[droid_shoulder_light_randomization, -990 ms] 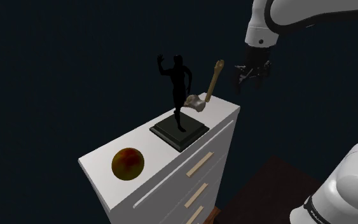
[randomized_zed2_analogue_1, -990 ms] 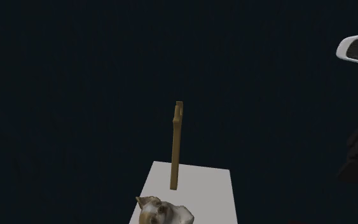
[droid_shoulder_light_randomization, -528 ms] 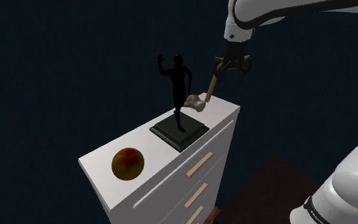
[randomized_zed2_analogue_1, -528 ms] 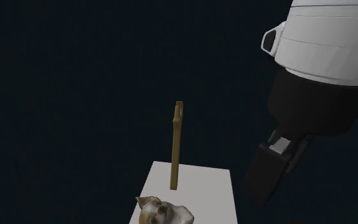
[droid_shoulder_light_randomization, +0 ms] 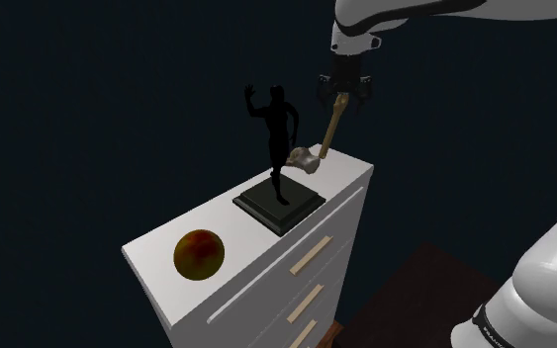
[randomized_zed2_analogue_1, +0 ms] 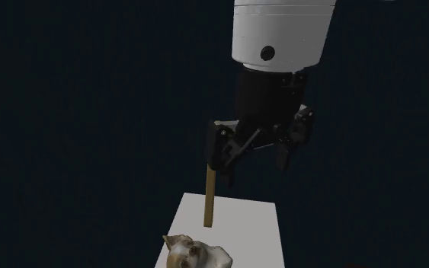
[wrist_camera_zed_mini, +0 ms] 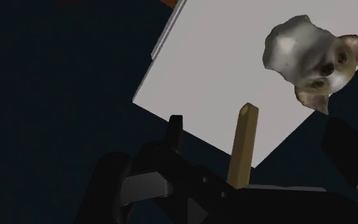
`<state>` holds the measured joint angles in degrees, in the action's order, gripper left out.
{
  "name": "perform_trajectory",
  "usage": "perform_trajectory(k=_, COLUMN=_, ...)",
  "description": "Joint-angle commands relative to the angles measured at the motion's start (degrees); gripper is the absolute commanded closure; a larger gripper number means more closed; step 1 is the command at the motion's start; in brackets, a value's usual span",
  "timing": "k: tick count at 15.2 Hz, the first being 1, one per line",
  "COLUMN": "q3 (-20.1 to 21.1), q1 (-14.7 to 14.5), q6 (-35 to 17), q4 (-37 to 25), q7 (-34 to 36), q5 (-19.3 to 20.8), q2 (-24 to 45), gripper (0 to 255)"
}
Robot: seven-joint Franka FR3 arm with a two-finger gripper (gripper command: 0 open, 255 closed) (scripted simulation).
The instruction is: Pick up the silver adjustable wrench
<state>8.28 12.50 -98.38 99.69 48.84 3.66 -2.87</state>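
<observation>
Shoulder view: wrench, tan handle, tan head, stands tilted on right end of white dresser, near black statue; gripper at wrench top.
2nd ext. view: fingers spread wide.
Wrist view: handle near fingers, untouched.

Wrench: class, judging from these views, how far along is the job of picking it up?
Done: the open jaws are beside the upper end of the standing tan wrench. In hand: the grasp itself; they do not yet touch it. Left: closing and lifting, since its handle end sits on the white dresser.
</observation>
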Motion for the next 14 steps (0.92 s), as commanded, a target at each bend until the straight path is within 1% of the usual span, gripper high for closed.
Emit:
perform_trajectory(k=1, q3=-0.49, q1=0.73, q6=1.35, q4=-6.52, q7=3.9, q5=0.84, q2=5.24, gripper=0)
perform_trajectory(k=7, q3=-3.12, q1=2.15, q6=6.53, q4=-24.28, q7=13.79, q5=2.03, q2=17.88, gripper=0)
perform_trajectory(k=11, q3=-5.39, q1=3.3, q6=11.69, q4=-38.81, q7=19.45, q5=1.98, q2=27.19, gripper=0)
perform_trajectory(k=12, q3=-5.51, q1=3.47, q6=12.22, q4=-40.2, q7=19.9, q5=1.98, q2=28.05, gripper=0)
perform_trajectory(k=14, q3=-4.95, q1=3.94, q6=10.13, q4=-37.16, q7=20.16, q5=2.16, q2=27.13, gripper=0)
